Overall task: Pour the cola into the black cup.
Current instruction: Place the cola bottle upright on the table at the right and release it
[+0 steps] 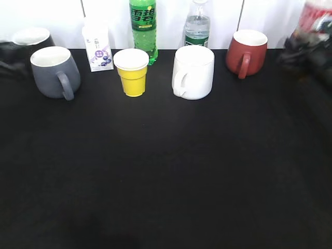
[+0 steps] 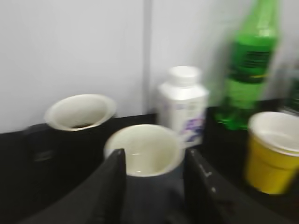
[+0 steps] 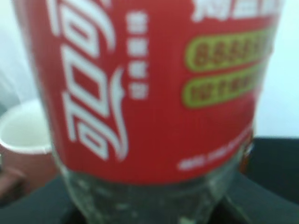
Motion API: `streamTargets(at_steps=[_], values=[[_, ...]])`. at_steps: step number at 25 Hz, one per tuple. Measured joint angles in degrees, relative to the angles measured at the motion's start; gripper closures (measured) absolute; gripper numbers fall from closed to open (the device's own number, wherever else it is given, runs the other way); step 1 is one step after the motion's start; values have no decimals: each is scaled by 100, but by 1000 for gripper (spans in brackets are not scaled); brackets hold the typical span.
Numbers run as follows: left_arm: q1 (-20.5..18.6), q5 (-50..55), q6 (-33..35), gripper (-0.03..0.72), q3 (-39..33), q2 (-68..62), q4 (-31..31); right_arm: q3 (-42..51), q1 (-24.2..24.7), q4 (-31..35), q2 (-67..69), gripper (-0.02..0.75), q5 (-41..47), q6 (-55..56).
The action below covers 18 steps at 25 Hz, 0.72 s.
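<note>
The cola bottle point(image 3: 149, 93) fills the right wrist view, red label with white lettering, its lower part clear. In the exterior view it is a blur point(image 1: 315, 18) at the top right edge, held up by my right gripper point(image 1: 306, 52), which is shut on it. The black cup point(image 1: 32, 37) stands at the back left, white inside; it also shows in the left wrist view point(image 2: 70, 135). My left gripper point(image 2: 156, 156) is open, its fingers short of the grey mug point(image 2: 145, 154), with the black cup behind and to the left. In the exterior view it is a dark blur point(image 1: 11, 57).
Along the back stand the grey mug point(image 1: 54, 72), a small white carton point(image 1: 97, 46), a yellow cup point(image 1: 132, 72), a green soda bottle point(image 1: 143, 28), a white mug point(image 1: 193, 71), a water bottle point(image 1: 197, 26) and a dark red mug point(image 1: 246, 52). The black table point(image 1: 166, 171) stretches forward.
</note>
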<state>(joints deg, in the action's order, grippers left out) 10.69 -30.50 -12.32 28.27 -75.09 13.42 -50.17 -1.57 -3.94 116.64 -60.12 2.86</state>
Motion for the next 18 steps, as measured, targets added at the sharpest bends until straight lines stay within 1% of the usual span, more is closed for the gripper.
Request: streamTargets(at_steps=[2,4,6,7,8,9,10,12,15,16,17,18], values=[[256,137,0,370,0,28,5,-79,0,-24,389,371,-189,17],[300,161,0,370,0,28,12,-102,0,-24,649,371,-455,23],[300,173,0,370,0,28,16,-169,0,-24,814,337,-754,23],[300,173,0,370,0,28,16,-175,0,-24,839,316,-795,23],[300,173,0,370,0,28,18,-175,4,-30,843,266,-809,23],[300,173,0,370,0,28,18,-159,4,-30,843,180,-798,18],[300,173,0,370,0,33,18,-56,4,-30,838,111,-798,-10],[300,173,0,370,0,33,18,336,4,-30,644,78,-758,-71],[317,382,0,370,0,48,18,1178,12,36,83,77,-731,-87],[376,674,-5,370,0,139,18,1441,12,29,-320,78,-485,-87],[476,1093,-11,370,0,262,18,1589,12,-45,-819,78,131,-81],[594,1582,-23,365,0,421,-4,1580,12,-139,-1450,79,1277,-51]])
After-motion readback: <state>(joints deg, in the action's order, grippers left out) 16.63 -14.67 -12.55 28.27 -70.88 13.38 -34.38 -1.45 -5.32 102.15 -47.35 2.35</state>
